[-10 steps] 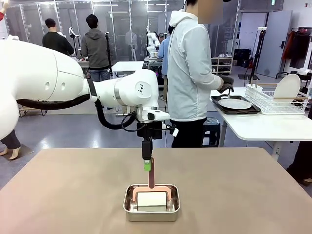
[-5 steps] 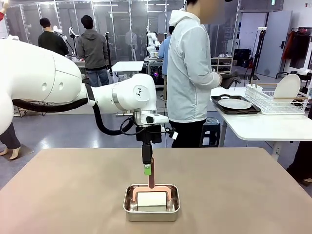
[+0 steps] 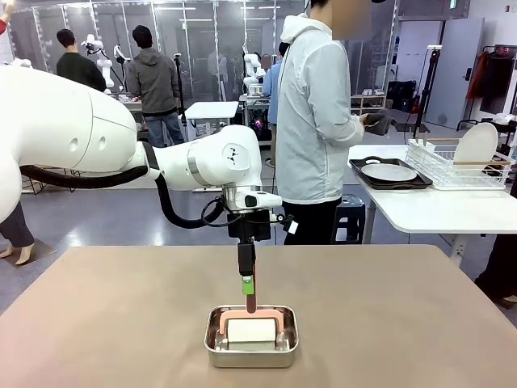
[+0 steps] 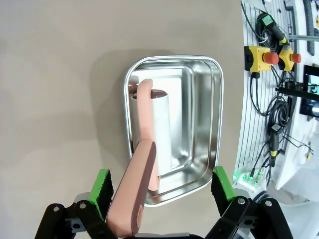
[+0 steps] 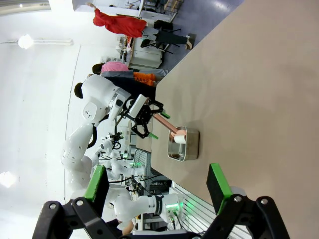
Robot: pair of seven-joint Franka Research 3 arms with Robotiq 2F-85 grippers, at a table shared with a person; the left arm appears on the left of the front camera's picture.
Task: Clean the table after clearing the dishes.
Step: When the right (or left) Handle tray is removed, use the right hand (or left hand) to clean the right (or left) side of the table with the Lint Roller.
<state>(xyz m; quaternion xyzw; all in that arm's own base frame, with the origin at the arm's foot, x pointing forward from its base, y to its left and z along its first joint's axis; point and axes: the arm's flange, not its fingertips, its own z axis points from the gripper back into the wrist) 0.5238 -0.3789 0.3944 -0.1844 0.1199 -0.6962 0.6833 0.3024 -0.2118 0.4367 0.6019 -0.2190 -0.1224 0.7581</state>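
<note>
Steel pan (image 3: 250, 357) on table (image 3: 404, 323) holds pink-handled roller (image 3: 251, 327).

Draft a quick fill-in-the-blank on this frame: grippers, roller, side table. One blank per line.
1. The left gripper hangs at the roller's pink handle with its jaws ___.
2. The white roller lies in a steel ___ on the brown table.
3. On the white side table, the dark tray carries a round ___.
4. The right gripper is open and holds ___.

Missing words: open; pan; plate; nothing.
</note>
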